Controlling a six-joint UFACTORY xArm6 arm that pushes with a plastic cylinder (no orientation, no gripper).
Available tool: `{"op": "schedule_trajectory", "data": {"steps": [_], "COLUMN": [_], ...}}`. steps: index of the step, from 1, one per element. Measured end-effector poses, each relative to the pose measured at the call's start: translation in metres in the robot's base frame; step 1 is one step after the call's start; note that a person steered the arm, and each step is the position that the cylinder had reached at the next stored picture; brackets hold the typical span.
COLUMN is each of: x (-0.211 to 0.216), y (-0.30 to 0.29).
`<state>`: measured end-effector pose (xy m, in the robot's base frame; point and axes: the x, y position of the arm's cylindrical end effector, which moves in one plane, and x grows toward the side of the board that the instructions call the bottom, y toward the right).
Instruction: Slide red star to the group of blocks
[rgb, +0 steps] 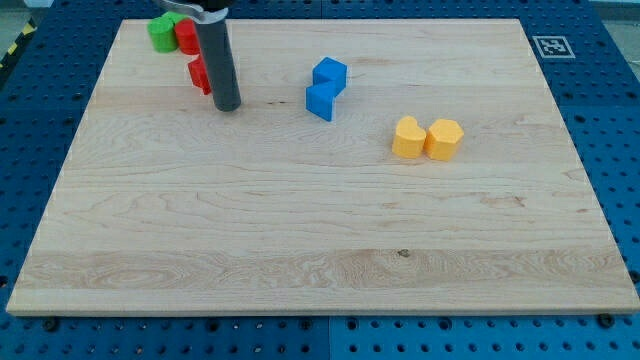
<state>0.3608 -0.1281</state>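
Note:
A red block (200, 74), partly hidden behind my rod so its shape is unclear, lies near the view's top left. My tip (228, 106) rests on the board just right of and below it, touching or nearly touching. A second red block (186, 36) and a green block (161, 32) sit together at the top left corner, above the first red block. Two blue blocks (326, 87) touch each other near the top centre. Two yellow blocks (427, 138) sit side by side right of centre.
The wooden board (320, 250) lies on a blue perforated table. A black-and-white marker tag (549, 45) sits beyond the board's top right corner.

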Motion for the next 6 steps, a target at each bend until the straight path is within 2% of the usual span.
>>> {"op": "schedule_trajectory", "data": {"steps": [2, 3, 4, 6], "x": [-0.006, 0.001, -0.024, -0.062], "y": [-0.037, -0.004, 0.007, -0.070]}}
